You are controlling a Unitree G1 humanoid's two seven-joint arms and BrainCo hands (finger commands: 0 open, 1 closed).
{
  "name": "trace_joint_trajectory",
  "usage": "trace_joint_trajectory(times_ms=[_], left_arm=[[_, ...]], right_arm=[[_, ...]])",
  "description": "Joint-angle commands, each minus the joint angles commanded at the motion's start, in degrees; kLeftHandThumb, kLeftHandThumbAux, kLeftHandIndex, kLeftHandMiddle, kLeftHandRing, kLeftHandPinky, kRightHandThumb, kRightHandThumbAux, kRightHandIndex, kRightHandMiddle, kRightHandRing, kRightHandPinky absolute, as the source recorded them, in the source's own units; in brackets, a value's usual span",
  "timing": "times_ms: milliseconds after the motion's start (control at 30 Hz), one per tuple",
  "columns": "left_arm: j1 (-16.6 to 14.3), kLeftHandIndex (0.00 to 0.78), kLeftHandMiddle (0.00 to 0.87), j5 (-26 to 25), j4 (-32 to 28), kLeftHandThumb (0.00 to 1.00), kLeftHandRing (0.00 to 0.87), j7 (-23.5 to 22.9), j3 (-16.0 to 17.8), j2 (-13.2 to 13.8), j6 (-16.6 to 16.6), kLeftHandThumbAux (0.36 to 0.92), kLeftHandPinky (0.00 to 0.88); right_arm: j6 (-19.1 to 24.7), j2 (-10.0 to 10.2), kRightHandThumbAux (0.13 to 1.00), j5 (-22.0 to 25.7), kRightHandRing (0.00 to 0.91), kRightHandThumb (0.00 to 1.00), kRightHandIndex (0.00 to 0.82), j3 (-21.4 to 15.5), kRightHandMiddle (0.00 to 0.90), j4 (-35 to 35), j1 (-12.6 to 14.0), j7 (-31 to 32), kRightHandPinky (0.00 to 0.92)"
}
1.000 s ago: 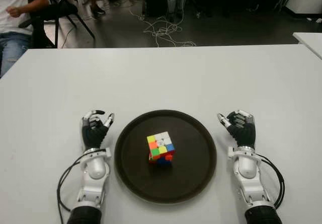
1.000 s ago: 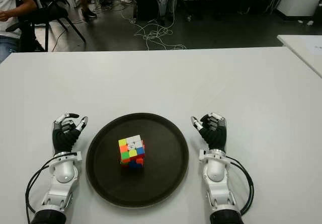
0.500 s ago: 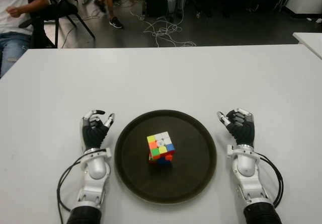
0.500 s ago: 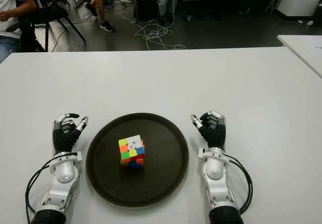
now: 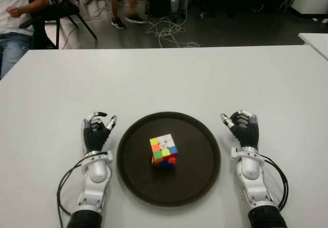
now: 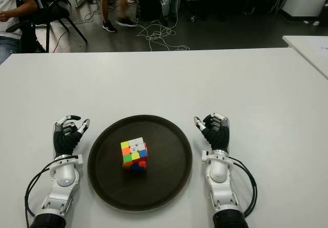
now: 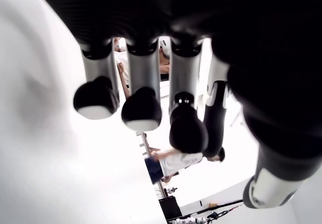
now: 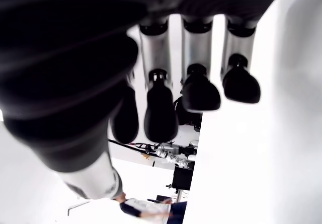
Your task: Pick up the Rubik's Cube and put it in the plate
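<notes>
The Rubik's Cube [image 5: 163, 150], with its mixed coloured stickers, sits near the middle of the round dark plate [image 5: 195, 179] on the white table. My left hand [image 5: 97, 127] shows just left of the plate's rim, its fingers relaxed and holding nothing. My right hand [image 5: 242, 126] shows just right of the rim, fingers likewise loose and empty. In the left wrist view the fingertips [image 7: 142, 110] hang over bare table; the right wrist view shows its fingertips [image 8: 200, 92] the same way.
The white table [image 5: 169, 74] stretches far ahead of the plate. Beyond its far edge are a seated person [image 5: 15, 13], a walking person's legs [image 5: 125, 7], chairs and floor cables. Another white table's corner [image 5: 315, 38] shows at the right.
Both hands, the cube and the plate keep their places. Only the walking person's legs in the background have moved to the right.
</notes>
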Motion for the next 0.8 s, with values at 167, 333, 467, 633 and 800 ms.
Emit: trace_joint_trajectory(times_ms=[167,333,467,633,800], left_arm=[[0.01,0.445,0.827,0.31,0.07,0.720,0.848,0.35,-0.13,0.03,0.19,0.697,0.859],[-0.05,0.445,0.826,0.47,0.23,0.720,0.847,0.69,-0.18,0.06,0.46,0.696,0.858],[-0.12,0.444,0.824,0.52,0.40,0.719,0.846,0.84,-0.17,0.12,0.59,0.697,0.858],[-0.20,0.444,0.824,0.58,0.53,0.719,0.847,0.97,-0.08,0.02,0.70,0.697,0.861],[-0.35,0.445,0.830,0.50,0.83,0.719,0.850,1.30,0.09,-0.14,0.13,0.697,0.869]], right_arm=[[-0.34,-0.04,0.815,0.11,0.820,0.274,0.667,-0.07,0.795,0.16,-0.09,0.09,0.822],[-0.68,-0.02,0.814,0.03,0.821,0.278,0.664,-0.14,0.794,0.51,-0.19,-0.14,0.822],[-1.00,-0.06,0.814,-0.08,0.819,0.288,0.663,-0.10,0.792,0.79,-0.29,-0.22,0.820],[-1.25,-0.10,0.815,-0.13,0.818,0.262,0.664,-0.05,0.791,1.14,-0.43,-0.23,0.819],[-1.75,-0.02,0.819,0.01,0.816,0.258,0.661,-0.12,0.790,1.35,-0.51,-0.26,0.818]])
